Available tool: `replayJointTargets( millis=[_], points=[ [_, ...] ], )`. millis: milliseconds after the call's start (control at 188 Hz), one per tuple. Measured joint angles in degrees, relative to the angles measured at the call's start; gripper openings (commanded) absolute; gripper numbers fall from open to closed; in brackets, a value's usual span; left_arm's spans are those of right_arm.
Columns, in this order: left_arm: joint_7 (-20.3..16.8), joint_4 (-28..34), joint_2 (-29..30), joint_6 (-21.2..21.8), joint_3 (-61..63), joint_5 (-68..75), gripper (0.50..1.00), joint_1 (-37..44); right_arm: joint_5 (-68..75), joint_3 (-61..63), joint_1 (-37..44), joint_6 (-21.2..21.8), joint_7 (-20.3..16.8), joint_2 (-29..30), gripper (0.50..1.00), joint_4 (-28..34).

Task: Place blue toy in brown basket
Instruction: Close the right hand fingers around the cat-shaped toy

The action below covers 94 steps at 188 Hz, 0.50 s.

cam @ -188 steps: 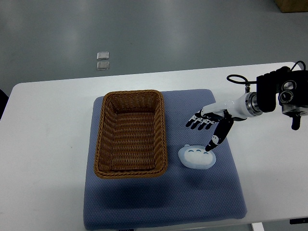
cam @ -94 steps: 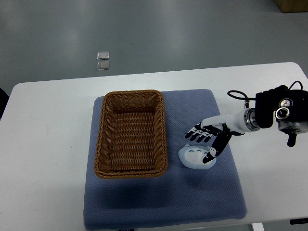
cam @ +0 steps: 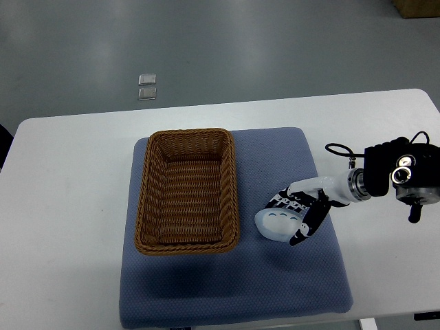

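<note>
1. Top view: the blue toy (cam: 278,225) lies on the blue mat (cam: 234,282), near the mat's right edge, just beside the brown basket (cam: 187,190)
2. The right hand (cam: 299,213) rests on the toy, fingers (cam: 285,202) curved over it, thumb against its right side
3. The mat lies on the white table (cam: 62,206)

White table (cam: 75,179), blue-grey padded mat (cam: 234,289) lying flat across its middle, reaching the near edge

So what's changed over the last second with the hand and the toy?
The right hand came down toward the camera side and closed its fingers around the blue toy, which hasn't lifted off the mat. The brown basket stayed put, empty.
</note>
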Motion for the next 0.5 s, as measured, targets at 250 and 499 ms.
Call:
replayJointTargets(
  millis=[250, 499],
  points=[
    [0.0, 0.0, 0.0, 0.0, -0.02, 0.0, 1.0, 0.02, -2.35, 1.47, -2.61, -0.12, 0.23, 0.47, 0.666, -1.08],
    [0.0, 0.08, 0.0, 0.0, -0.04, 0.0, 1.0, 0.03, -4.26, 1.5, -2.58, -0.93, 0.35, 0.22, 0.588, -1.56]
  ],
)
